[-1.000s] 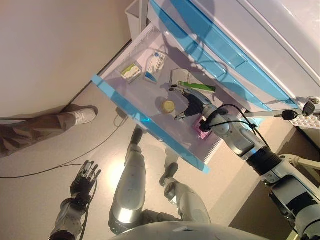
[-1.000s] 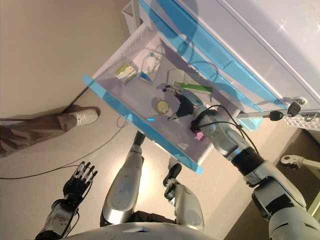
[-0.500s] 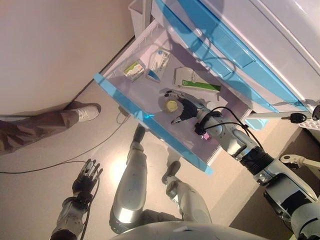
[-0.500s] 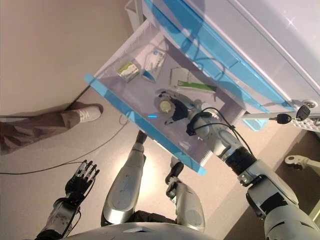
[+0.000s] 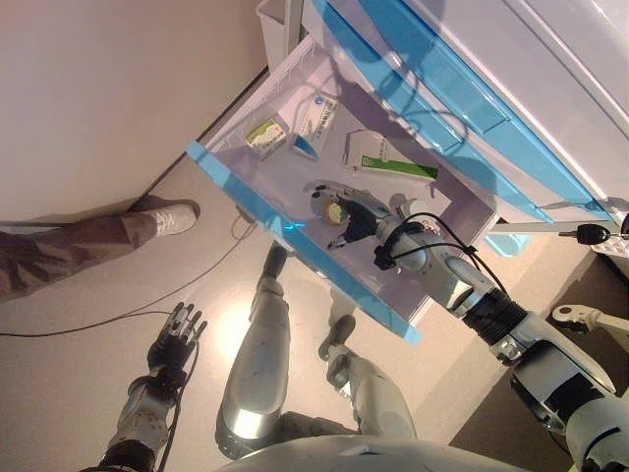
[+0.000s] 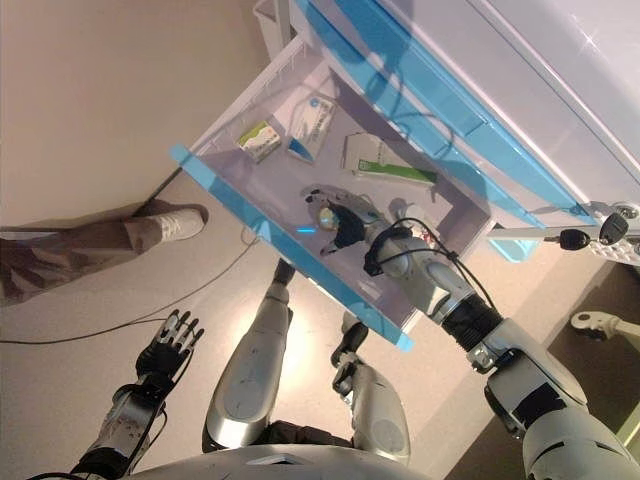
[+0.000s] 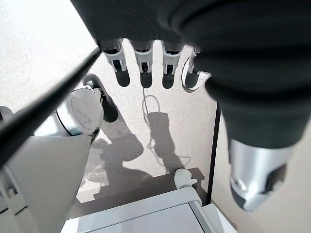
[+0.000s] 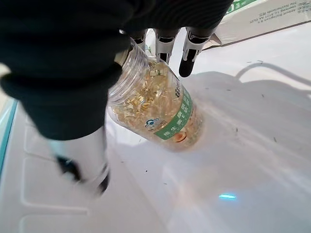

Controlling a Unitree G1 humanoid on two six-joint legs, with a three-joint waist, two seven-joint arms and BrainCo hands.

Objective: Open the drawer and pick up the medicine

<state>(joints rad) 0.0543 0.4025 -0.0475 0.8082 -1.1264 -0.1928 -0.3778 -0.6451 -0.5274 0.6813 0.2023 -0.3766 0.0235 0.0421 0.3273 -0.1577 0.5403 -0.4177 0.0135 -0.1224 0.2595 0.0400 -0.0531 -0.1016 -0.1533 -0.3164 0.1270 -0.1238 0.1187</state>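
the drawer [image 5: 232, 193] stands pulled out, its blue front edge toward the robot. inside it the right robot hand [image 6: 345, 225] reaches in over a clear medicine bottle [image 8: 155, 108] filled with yellow capsules and wrapped in a green-edged label. in the right wrist view the bottle lies tilted on the white drawer floor, its neck tucked under the palm, the fingers [image 8: 188, 53] stretching over its top side and the thumb down along its other side; the right robot hand is still open around the bottle, whose base touches the drawer floor. farther back in the drawer lie a white and green box [image 5: 383, 157], a blue and white packet [image 5: 313, 121] and a small green and white box [image 5: 264, 137], all apart from the bottle. the left robot hand [image 5: 175, 337] hangs low over the floor, well away from the drawer, its fingers straight and spread, holding nothing. a person's leg and white shoe [image 5: 169, 218] show on the floor beside the drawer.
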